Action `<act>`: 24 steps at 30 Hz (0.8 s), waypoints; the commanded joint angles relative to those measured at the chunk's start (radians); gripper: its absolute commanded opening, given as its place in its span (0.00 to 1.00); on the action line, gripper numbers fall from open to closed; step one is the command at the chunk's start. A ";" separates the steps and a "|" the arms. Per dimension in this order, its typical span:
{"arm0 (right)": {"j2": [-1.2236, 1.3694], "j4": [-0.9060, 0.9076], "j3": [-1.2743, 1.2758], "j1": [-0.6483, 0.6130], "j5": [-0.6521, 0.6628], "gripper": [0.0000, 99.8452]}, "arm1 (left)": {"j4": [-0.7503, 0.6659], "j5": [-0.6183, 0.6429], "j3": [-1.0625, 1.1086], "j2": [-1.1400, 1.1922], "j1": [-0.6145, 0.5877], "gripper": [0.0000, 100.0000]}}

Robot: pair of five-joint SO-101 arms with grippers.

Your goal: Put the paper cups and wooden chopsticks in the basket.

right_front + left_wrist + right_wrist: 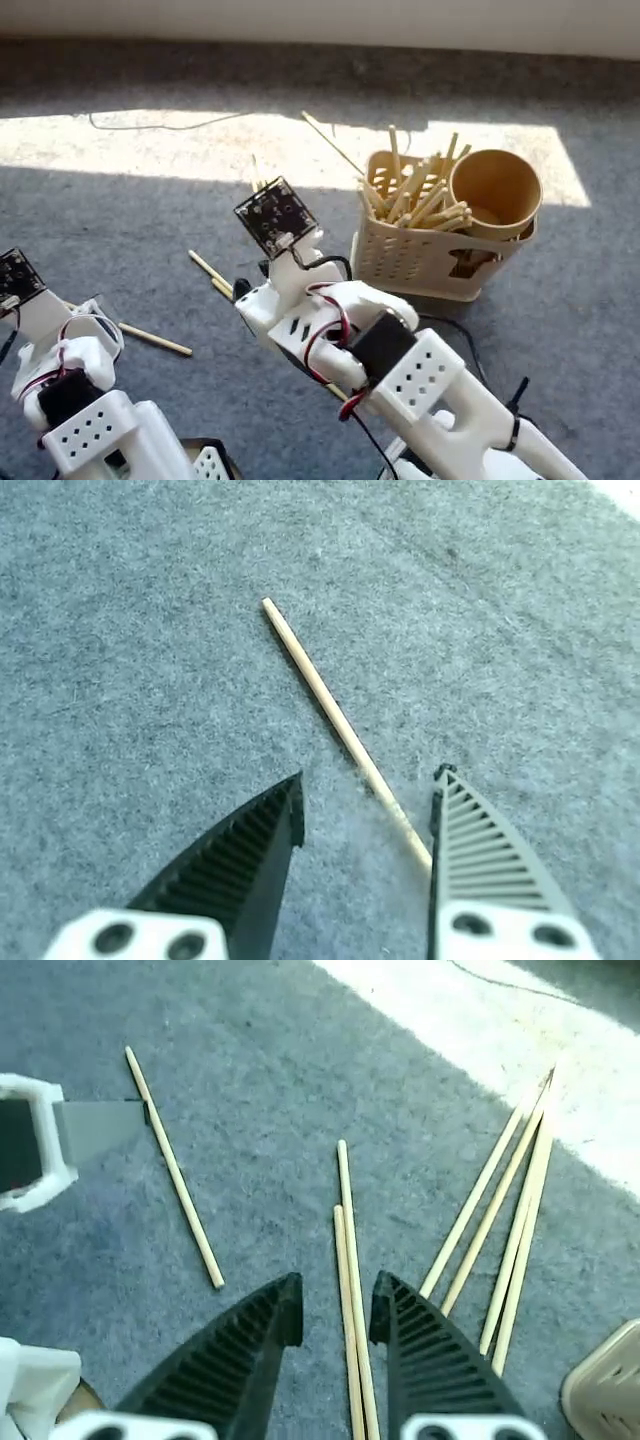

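A cream basket (410, 262) stands at the right, holding several wooden chopsticks (420, 195) and a paper cup (497, 188). My left gripper (367, 802) is open just above the grey carpet, with one chopstick (320, 695) lying slantwise between its fingers, its near end beside the pale finger (470, 845). My right gripper (335, 1307) is open by a narrow gap, well above a pair of chopsticks (345, 1230) that runs between its fingers. Several more chopsticks (505, 1215) lie fanned out beside it. The single chopstick (152, 338) also shows in the high view, next to the left arm.
The left arm's gripper (60, 1140) shows in the right wrist view, next to the single chopstick (175, 1175). A basket corner (610, 1390) is close to the right gripper. One chopstick (333, 145) lies far back on the sunlit carpet. A thin cable (160, 125) lies there too.
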 commanded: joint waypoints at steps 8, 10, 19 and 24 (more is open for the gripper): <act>0.364 -0.193 0.035 -0.090 0.020 0.12 | -0.049 -0.011 0.004 -0.008 -0.008 0.21; 0.424 -0.193 0.033 -0.091 0.020 0.12 | -0.049 -0.011 0.005 -0.008 -0.008 0.21; 0.615 -0.209 -0.061 -0.091 0.091 0.12 | -0.049 -0.011 0.005 -0.008 -0.008 0.21; 0.690 -0.209 -0.107 -0.076 0.094 0.12 | -0.049 -0.011 0.005 -0.008 -0.008 0.21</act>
